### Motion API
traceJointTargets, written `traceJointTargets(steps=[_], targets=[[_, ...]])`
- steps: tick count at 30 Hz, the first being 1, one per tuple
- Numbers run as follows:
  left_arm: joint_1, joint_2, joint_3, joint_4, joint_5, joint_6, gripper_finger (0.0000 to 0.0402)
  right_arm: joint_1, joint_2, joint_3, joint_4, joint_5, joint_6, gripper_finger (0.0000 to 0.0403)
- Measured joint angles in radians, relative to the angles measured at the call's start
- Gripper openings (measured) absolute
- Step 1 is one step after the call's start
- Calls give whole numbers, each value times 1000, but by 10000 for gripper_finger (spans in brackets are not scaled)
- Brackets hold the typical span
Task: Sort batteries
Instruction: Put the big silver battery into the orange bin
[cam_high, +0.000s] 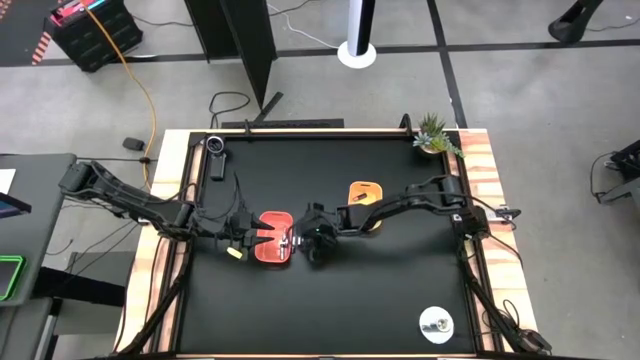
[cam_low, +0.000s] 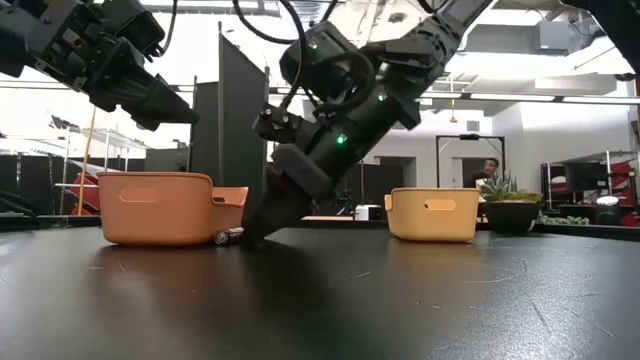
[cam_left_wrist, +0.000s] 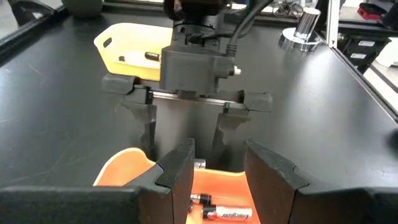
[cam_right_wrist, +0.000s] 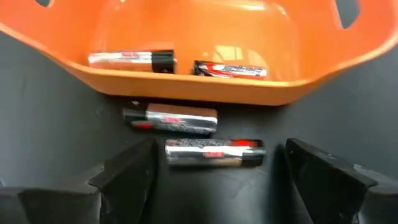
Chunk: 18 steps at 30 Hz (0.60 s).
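While lowered to the desk (cam_high: 330, 300) beside orange tray (cam_right_wrist: 205, 37), right gripper (cam_right_wrist: 214, 171), jaws released, straddling one battery (cam_right_wrist: 214, 152); another (cam_right_wrist: 171, 119) against tray. Left gripper (cam_left_wrist: 217, 180) released above tray.

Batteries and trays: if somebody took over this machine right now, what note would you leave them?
Right tool: open, lowered to the table beside the orange tray, fingers either side of a loose battery.
Left tool: open, hovering over the orange tray, holding nothing.
Done: two batteries lie in the orange tray; at least one lies in the yellow tray.
Left: the framed battery and a second one on the table against the tray wall need picking up and sorting.
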<state>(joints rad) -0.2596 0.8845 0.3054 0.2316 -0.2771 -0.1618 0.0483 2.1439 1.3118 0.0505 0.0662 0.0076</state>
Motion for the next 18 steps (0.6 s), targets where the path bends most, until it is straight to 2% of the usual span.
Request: traceJointTargets(steps=[7,18], targets=[[1,1,0,0,-1,0,132,-7,15,2,1,-1,2,360],[1,1,0,-1,-16,0,132,-2,14,0,-6,-16,-1,248]])
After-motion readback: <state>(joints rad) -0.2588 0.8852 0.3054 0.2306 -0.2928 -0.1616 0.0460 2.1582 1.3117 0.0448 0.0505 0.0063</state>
